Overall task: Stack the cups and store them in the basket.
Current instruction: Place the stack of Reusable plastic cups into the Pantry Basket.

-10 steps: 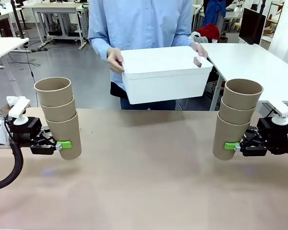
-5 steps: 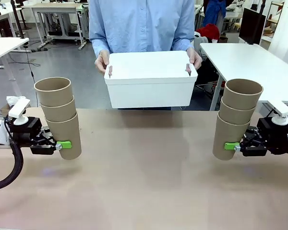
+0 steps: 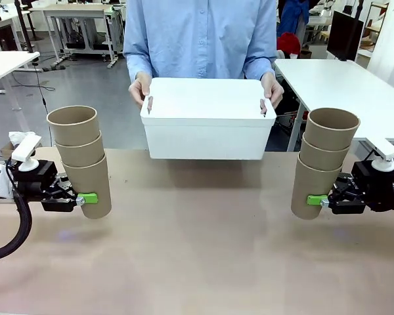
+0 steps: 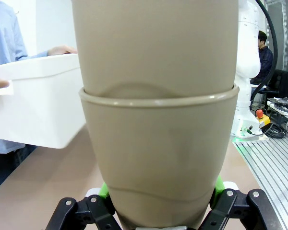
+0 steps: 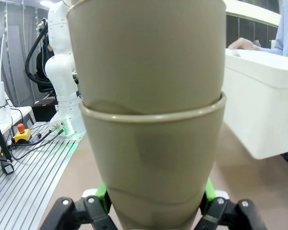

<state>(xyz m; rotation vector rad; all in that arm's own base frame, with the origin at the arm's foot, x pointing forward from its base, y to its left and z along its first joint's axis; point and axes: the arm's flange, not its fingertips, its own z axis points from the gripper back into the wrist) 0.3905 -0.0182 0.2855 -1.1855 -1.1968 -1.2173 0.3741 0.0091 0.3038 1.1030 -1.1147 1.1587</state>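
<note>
Each claw is clamped tight on the bottom cup of a three-cup stack, carried upright just above the tabletop [image 3: 197, 256]. The left claw [image 3: 88, 197] has the left stack of cups [image 3: 82, 154] and the right claw [image 3: 315, 199] the right stack of cups [image 3: 325, 157], well apart at opposite sides. The basket [image 3: 207, 131] is between them at the far edge, the person's hands [image 3: 140, 88] on its slot handles; I cannot tell whether it rests on the tabletop yet. Only the lowest cup in each stack is gripped, so a fast swing or tilt could shake the upper two loose, and clipping the basket's rim could topple or crush a stack. Since a second ago the basket has come lower, squared up and centred; the claws and stacks have not moved.
</note>
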